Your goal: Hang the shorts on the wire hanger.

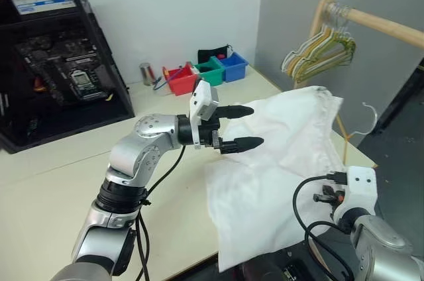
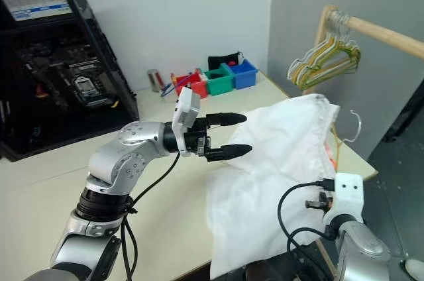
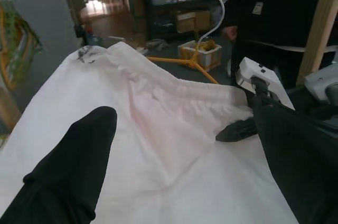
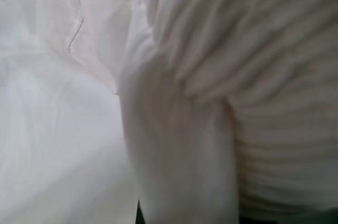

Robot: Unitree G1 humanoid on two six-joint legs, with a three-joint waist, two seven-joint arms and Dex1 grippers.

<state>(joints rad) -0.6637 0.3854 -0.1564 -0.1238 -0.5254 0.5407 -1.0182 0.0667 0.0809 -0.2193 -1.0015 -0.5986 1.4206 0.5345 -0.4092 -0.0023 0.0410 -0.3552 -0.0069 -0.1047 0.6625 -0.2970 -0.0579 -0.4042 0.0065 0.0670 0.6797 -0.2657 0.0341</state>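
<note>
Carrying the shorts toward the rack is the step you are in, by my reading: the shorts are bunched over the table's right corner, one end lifted and draped toward the hanger, whose orange wire and pale hook stick out from behind the raised waistband past the table edge. Whether the wire already sits inside the cloth or only behind it, you cannot tell; the fabric hides the rest of the triangle. Your left gripper hangs level just above the shorts with its two black fingers spread wide, holding nothing and apart from the cloth. Your right gripper is buried in the fabric near the table's front edge below its wrist housing; its wrist view is full of gathered white folds, and the fingers are pressed together, most likely pinching the shorts, though the grip itself is hidden. Next, you would probably carry the shorts off the table toward the rack with the right gripper, and keep the left one open and empty. Go gently: the cloth is thin and slack, and a tug from the right could pull it askew.
</note>
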